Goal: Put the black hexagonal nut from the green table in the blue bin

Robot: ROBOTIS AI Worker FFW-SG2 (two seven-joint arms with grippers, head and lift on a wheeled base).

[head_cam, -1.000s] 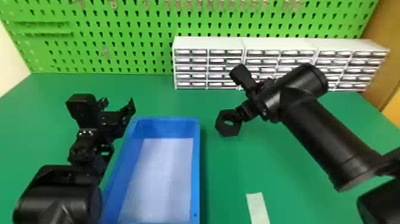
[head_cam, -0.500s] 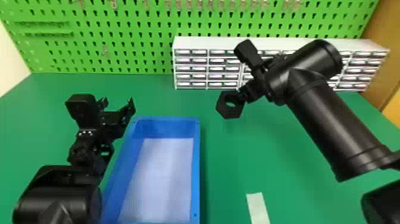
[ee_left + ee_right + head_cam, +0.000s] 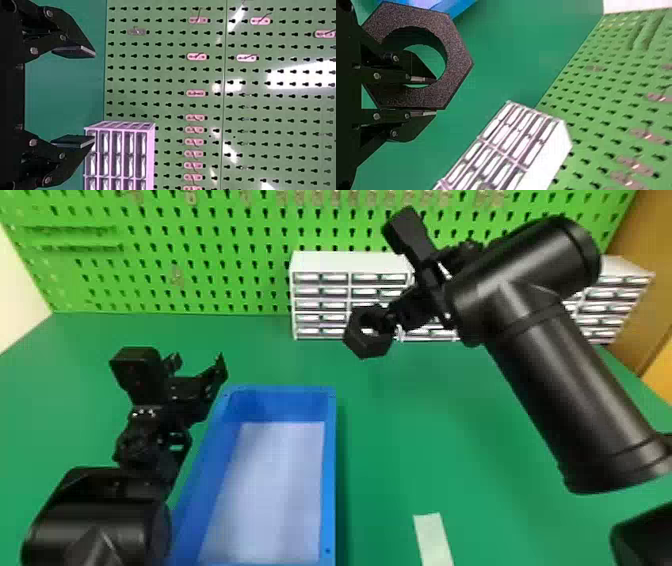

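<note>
My right gripper point(image 3: 395, 321) holds the black hexagonal nut point(image 3: 365, 340) raised over the back of the green table point(image 3: 400, 430), right of and behind the blue bin point(image 3: 331, 470). Seen from the right wrist, the right gripper point(image 3: 425, 97) is shut on one side of the nut point(image 3: 457, 61), one finger through its hole and the other against its outer face. The left gripper point(image 3: 199, 362) is parked beside the bin's far left corner. In the left wrist view the left gripper point(image 3: 85, 97) stands open, with a wide gap between its fingers.
White drawer cabinets point(image 3: 345, 262) line the back of the table, behind the raised nut and right arm. The green pegboard point(image 3: 200, 255) rises behind them. A pale strip point(image 3: 433, 540) lies right of the bin near the front.
The right arm has lifted the nut up from low above the table, shifting it slightly leftward lately. The left arm and the bin have stayed in place.
</note>
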